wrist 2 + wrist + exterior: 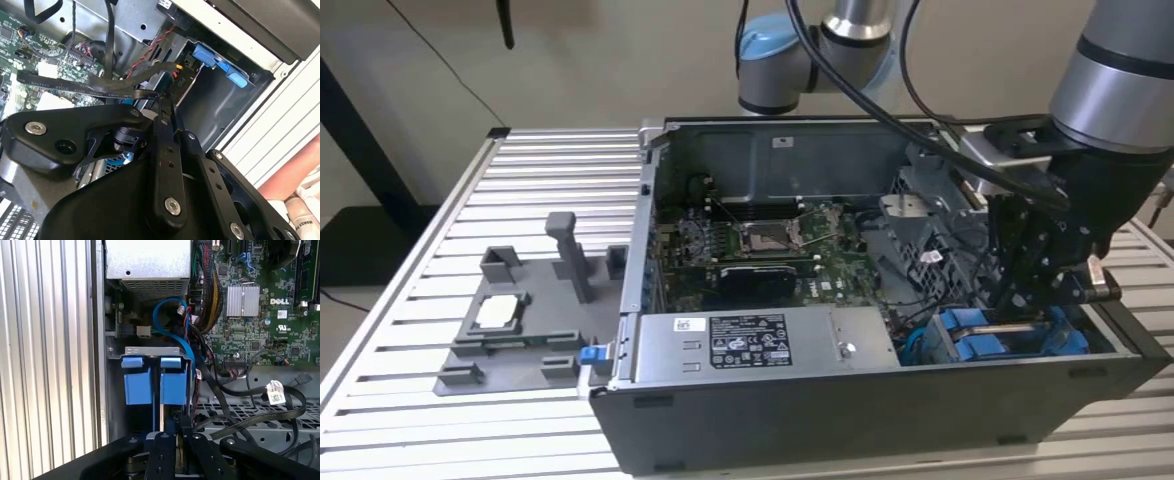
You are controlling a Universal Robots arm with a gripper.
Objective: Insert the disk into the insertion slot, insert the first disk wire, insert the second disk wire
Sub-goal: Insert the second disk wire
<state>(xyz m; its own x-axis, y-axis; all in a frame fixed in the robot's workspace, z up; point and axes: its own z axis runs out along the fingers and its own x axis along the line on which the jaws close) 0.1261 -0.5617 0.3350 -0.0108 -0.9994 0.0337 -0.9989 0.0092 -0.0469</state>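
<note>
By slot (156, 377): cables (210, 385) crowd hand (172, 432).

The gripper (1034, 300) hangs low in the computer case (881, 420), at the corner on the exterior view's right, hemmed by the case wall on one side and the metal drive cage (150, 352) below it. Blue carrier tabs (152, 380) fill the mouth of the bay just under the fingers. Black flat cables (240, 405) and a blue cable (172, 325) loop across the gap between the cage and the motherboard (255, 305), crowding that side. The power supply box (761, 345) walls off the near edge. Outside the case, the ribbed table (400, 330) lies open apart from the grey fixture (520, 320).
</note>
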